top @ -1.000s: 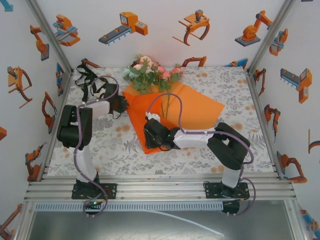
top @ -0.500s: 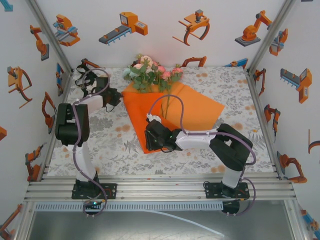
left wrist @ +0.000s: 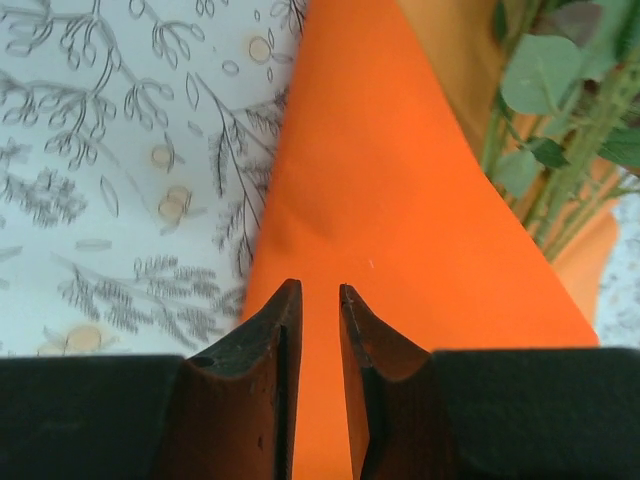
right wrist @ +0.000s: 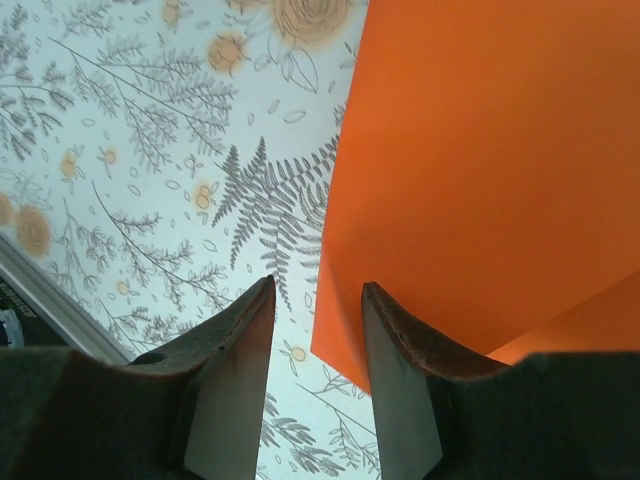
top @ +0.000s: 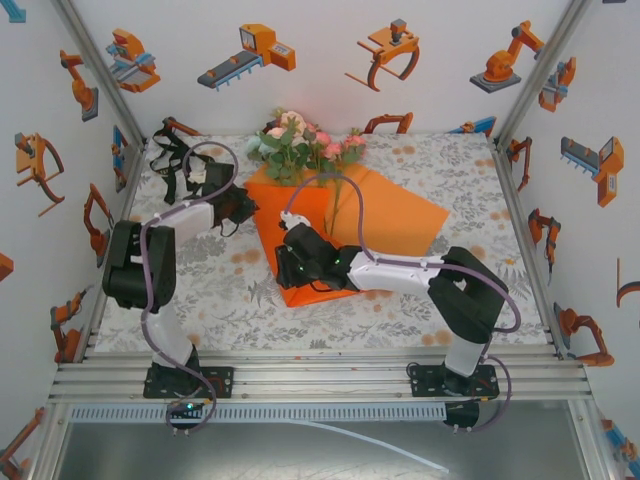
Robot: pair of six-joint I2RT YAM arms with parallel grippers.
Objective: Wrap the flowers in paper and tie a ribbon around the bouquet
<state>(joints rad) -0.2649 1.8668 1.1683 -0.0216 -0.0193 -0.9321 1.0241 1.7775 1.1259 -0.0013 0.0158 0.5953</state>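
At the far left of the patterned table (top: 200, 290), the ribbon (top: 172, 165) lies in a loose black tangle near the side wall, well apart from the paper and touched by neither arm. Just to its right, the left gripper (top: 243, 208) reaches to the left edge of the paper (top: 400, 215). In the left wrist view its fingers (left wrist: 268, 345) stand parted by a narrow gap, with orange showing through the slot between them. The sheet rises there in a smooth fold, and the gap looks wider than the thin paper, so nothing seems pinched. Further right in that view, the green stems and leaves of the flowers (left wrist: 570, 150) lie against the orange. From above, the flowers (top: 298, 148) rest at the far end of the sheet. Their pink, white and peach heads reach past its far edge, and their thin stems run back toward the arms across the orange. The paper lies spread on the table, not yet rolled into a cone. The right gripper (top: 285, 268) is raised above the paper's near left corner. Its wrist view shows the fingers (right wrist: 235, 340) clearly apart with nothing between them, the bare tablecloth and the paper's edge visible through the gap. To the right, the rest of the sheet lies flat, ending in a pointed corner.
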